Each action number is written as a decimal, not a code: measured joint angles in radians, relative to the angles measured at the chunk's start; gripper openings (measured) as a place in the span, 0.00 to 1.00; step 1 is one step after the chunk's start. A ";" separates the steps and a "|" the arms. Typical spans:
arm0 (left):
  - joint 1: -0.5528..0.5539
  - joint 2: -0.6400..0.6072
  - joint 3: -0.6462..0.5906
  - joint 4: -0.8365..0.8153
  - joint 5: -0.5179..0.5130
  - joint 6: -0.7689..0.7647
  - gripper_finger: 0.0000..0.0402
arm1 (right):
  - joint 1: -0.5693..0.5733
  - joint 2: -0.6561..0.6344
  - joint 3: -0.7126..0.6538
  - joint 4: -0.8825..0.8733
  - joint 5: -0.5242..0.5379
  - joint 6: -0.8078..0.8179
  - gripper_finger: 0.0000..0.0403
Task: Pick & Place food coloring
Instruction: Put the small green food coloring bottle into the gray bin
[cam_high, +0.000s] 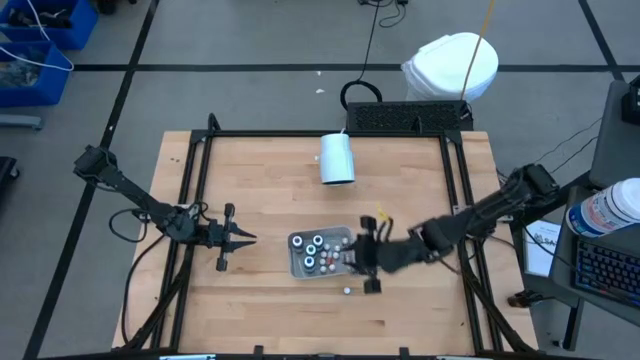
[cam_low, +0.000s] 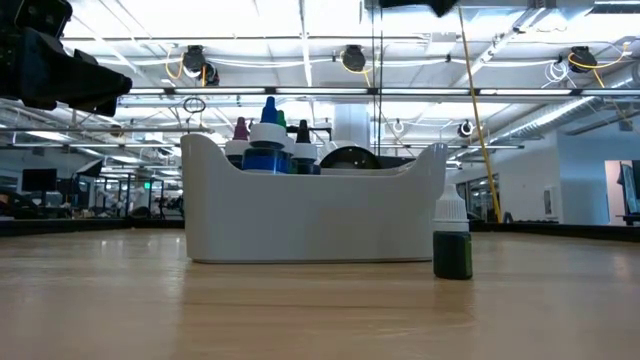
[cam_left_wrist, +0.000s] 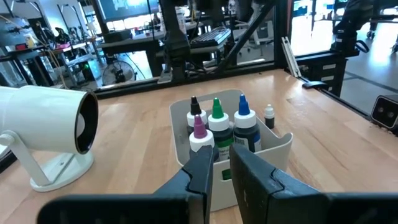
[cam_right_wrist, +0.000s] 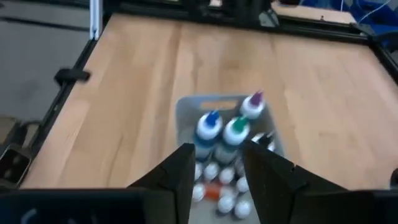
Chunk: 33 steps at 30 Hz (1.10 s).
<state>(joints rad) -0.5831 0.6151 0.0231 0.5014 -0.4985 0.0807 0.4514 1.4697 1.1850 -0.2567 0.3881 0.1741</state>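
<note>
The food coloring stands in a grey tray (cam_high: 296, 262) at mid-table: wider bottles with blue (cam_right_wrist: 208, 124), green (cam_right_wrist: 236, 127) and purple (cam_right_wrist: 254, 102) tips, and several small white-capped ones (cam_right_wrist: 217, 171). One small green bottle (cam_low: 452, 240) stands alone, upright on its base, on the table (cam_high: 347, 291) just off the tray's near right corner. My right gripper (cam_high: 358, 258) hovers above the tray's right end, open, with nothing between its fingers (cam_right_wrist: 180, 174). My left gripper (cam_high: 246, 238) waits left of the tray, slightly open and pointing level at it (cam_left_wrist: 216, 171).
A large white lamp stands on its round base at the table's far middle, also seen in the left wrist view (cam_left_wrist: 46, 127). A black frame (cam_high: 200, 140) runs round the table's edges. Bare wood lies left and right of the tray.
</note>
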 joint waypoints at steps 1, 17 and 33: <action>0.000 0.000 0.000 0.000 0.000 0.000 0.16 | 0.033 0.004 -0.010 -0.001 0.030 0.018 0.31; 0.000 0.000 0.000 0.026 0.000 -0.031 0.16 | 0.317 0.279 -0.197 0.381 0.423 0.407 0.31; 0.000 0.000 0.000 0.019 0.000 -0.034 0.16 | 0.324 0.438 -0.197 0.412 0.454 0.624 0.48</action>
<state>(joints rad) -0.5831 0.6151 0.0231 0.5201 -0.4988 0.0471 0.7750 1.9079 0.9882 0.1554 0.8421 0.7982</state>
